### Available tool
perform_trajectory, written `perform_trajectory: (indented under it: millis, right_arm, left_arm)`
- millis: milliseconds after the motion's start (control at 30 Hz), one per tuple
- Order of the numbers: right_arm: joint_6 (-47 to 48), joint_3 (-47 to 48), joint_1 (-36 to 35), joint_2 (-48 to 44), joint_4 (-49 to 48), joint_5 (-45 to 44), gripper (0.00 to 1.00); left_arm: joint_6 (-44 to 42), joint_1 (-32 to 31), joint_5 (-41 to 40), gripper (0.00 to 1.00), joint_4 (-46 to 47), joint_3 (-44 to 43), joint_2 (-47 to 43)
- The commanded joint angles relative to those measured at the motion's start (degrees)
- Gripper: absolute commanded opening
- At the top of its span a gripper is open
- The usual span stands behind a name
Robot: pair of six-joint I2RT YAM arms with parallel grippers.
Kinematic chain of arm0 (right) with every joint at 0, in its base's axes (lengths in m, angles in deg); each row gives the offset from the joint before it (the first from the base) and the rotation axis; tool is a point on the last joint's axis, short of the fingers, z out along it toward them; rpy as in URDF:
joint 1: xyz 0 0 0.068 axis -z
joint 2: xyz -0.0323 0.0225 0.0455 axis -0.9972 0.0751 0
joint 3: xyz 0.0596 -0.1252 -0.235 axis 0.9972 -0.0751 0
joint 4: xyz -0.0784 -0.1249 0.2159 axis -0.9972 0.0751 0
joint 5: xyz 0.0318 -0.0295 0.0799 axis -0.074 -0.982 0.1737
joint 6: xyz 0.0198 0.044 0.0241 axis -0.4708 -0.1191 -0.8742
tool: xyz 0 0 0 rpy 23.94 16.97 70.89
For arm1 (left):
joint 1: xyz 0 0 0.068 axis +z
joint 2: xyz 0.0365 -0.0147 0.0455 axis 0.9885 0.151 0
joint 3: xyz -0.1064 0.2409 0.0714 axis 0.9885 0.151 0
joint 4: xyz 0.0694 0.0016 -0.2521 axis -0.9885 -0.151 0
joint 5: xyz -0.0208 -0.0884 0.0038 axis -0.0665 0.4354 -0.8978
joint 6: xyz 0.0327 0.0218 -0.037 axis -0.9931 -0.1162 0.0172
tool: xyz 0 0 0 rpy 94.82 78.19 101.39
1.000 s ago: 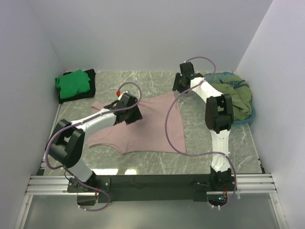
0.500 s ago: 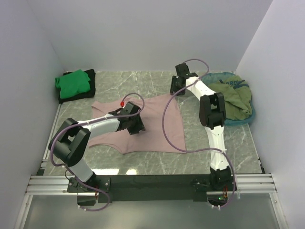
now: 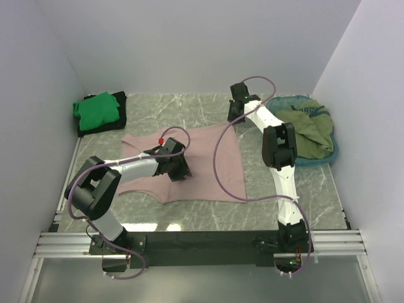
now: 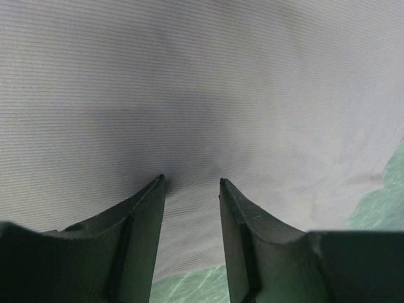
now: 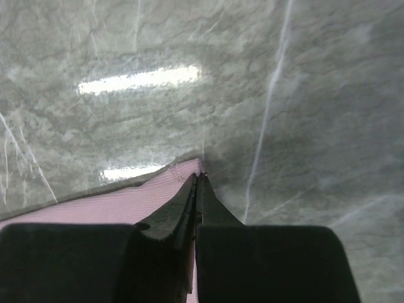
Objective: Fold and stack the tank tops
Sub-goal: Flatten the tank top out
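A dusty pink tank top (image 3: 205, 173) lies spread flat in the middle of the table. My left gripper (image 3: 180, 172) is down on its middle, open; in the left wrist view the ribbed pink cloth (image 4: 202, 95) lies flat between the fingers (image 4: 142, 221) and under the left gripper (image 4: 191, 189). My right gripper (image 3: 232, 118) is at the top's far right corner. The right wrist view shows the right gripper (image 5: 199, 178) shut on the very tip of that pink corner (image 5: 113, 205). A bright green tank top (image 3: 96, 108) lies folded on a black one (image 3: 121, 110) at the far left.
An olive green tank top (image 3: 312, 129) lies crumpled in a teal basket (image 3: 314, 162) at the far right, beside my right arm. That arm's purple cable (image 3: 221, 165) loops over the pink top. White walls close in the table on three sides.
The right gripper has shut on the pink top's far corner after reaching slightly farther. The left gripper slid toward the near side across the pink top and narrowed a little.
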Motion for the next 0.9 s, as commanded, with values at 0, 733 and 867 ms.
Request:
perform_trajectory:
  millis: [0,733,867]
  right_arm:
    - [0.1,4.6,0.0,0.2,1.6,-4.7,0.0]
    - [-1.8,9.4,5.6,1.7,7.2,-10.5,0.03]
    - [-2.6,7.2,6.4,-0.2,5.9,-9.7,0.39]
  left_arm:
    - [0.9,-0.3,1.5,0.46,0.7,2.2,0.2]
    - [-3.7,-3.9,5.2,0.47,1.0,-9.3,11.5]
    - [-5.3,-3.8,4.4,0.58,0.2,-10.0,8.6]
